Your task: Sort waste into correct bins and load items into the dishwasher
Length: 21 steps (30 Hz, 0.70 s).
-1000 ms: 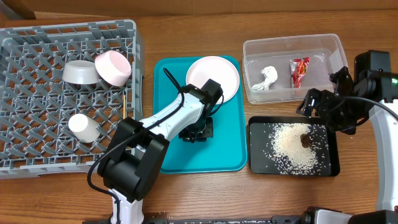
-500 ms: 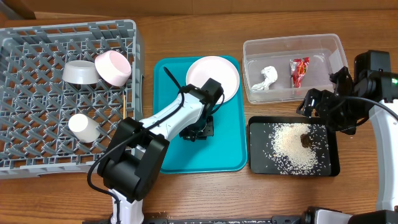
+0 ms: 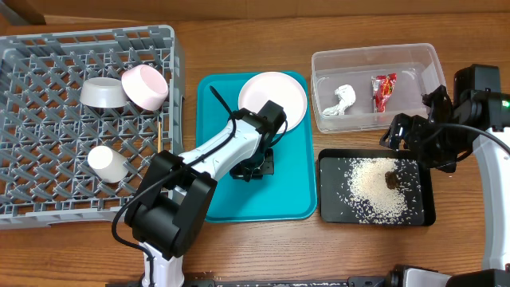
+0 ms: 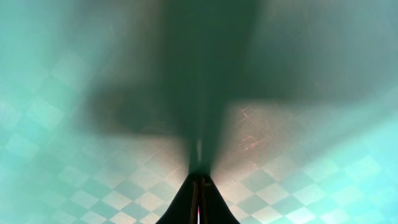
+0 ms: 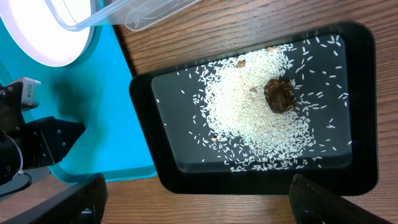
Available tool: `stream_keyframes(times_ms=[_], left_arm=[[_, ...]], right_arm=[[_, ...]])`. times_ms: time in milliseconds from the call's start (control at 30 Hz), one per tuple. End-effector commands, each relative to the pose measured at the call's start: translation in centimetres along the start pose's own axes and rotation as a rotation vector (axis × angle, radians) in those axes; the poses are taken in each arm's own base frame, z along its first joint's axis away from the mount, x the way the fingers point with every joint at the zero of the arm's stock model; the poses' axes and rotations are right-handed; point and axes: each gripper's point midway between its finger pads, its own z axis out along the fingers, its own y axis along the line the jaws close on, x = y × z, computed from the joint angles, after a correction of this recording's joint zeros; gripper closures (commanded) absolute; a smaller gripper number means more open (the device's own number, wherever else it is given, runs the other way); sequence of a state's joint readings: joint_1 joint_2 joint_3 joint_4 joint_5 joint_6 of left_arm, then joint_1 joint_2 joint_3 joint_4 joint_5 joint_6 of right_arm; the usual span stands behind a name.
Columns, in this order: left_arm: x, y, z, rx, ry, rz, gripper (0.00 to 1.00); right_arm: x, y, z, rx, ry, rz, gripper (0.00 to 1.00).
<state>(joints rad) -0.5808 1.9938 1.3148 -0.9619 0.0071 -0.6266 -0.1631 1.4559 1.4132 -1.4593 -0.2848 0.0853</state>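
My left gripper [image 3: 253, 166] points down onto the teal serving tray [image 3: 287, 195], just below the round white plate [image 3: 272, 100]. In the left wrist view its fingers [image 4: 199, 185] are shut with a thin wood-coloured sliver between them, seemingly a chopstick. My right gripper [image 3: 418, 143] is wide open and empty [image 5: 205, 208] above the black tray [image 3: 331, 209], which holds rice [image 3: 370, 191] and the brown lump [image 3: 392, 178]. The clear tub [image 3: 374, 123] holds the tissue [image 3: 343, 100] and the red wrapper [image 3: 383, 89]. The grey rack [image 3: 48, 199] holds a grey bowl [image 3: 102, 92], a pink bowl [image 3: 144, 86] and a white cup [image 3: 107, 163].
A thin wooden stick [image 3: 165, 131] lies at the rack's right wall. The right wrist view shows the black tray [image 5: 161, 168], rice [image 5: 249, 118], lump [image 5: 280, 94], teal tray [image 5: 93, 137], plate [image 5: 43, 31] and tub corner [image 5: 143, 15]. Bare wood surrounds the trays.
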Motion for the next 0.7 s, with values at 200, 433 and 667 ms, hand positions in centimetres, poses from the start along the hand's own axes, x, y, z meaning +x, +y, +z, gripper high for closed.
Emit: stream_keyframes(times_ms=[200, 433, 667], left_arm=[[-1.7, 0.5, -4.7, 0.04, -0.095, 0.028, 0.96], [-3.1, 4.4, -10.2, 0.074, -0.19, -0.033, 0.96], [-3.9, 12.9, -12.9, 0.008, -0.228, -0.168, 0.96]], right_arm=[[-0.3, 0.4, -0.7, -0.011, -0.023, -0.004, 0.05], [-0.3, 0.4, -0.7, -0.011, -0.023, -0.004, 0.05], [-0.3, 0.4, -0.7, -0.011, -0.024, -0.004, 0.05]])
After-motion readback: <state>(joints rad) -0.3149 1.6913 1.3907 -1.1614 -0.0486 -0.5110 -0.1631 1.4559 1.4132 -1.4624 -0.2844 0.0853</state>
